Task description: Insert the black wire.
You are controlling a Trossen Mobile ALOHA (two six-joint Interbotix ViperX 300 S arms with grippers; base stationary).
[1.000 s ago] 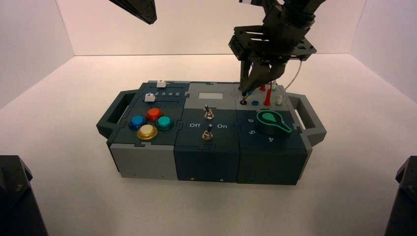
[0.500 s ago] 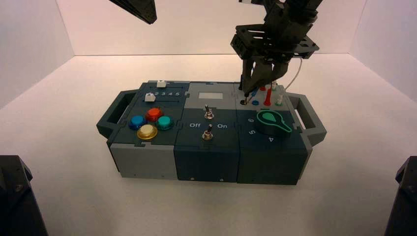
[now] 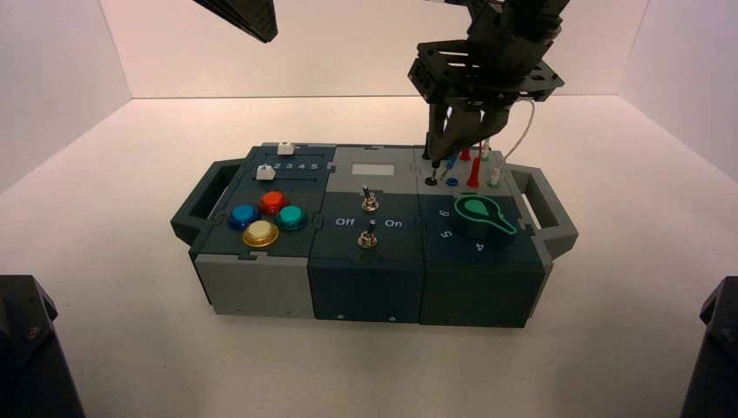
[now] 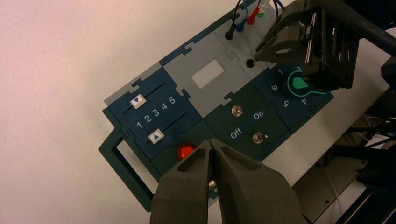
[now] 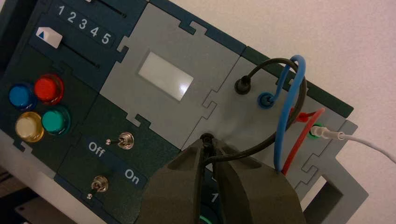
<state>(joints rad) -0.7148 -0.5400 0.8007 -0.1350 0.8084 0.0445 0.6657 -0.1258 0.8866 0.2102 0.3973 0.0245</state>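
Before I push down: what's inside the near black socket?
No plug is visibly seated in the near black socket; the right gripper holds the black plug there, hiding how far its tip reaches.

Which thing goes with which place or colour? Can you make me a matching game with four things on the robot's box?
Things:
1. black wire's far-row plug
2. blue wire
3. right tool
4. round knob

Places:
A. at the near-row black socket
B. in front of the sockets, with a green pointer
C. plugged in right beside the black one, in the far row
D. in the leftmost far-row socket

Pairs:
1-D: black wire's far-row plug
2-C: blue wire
3-A: right tool
4-B: round knob
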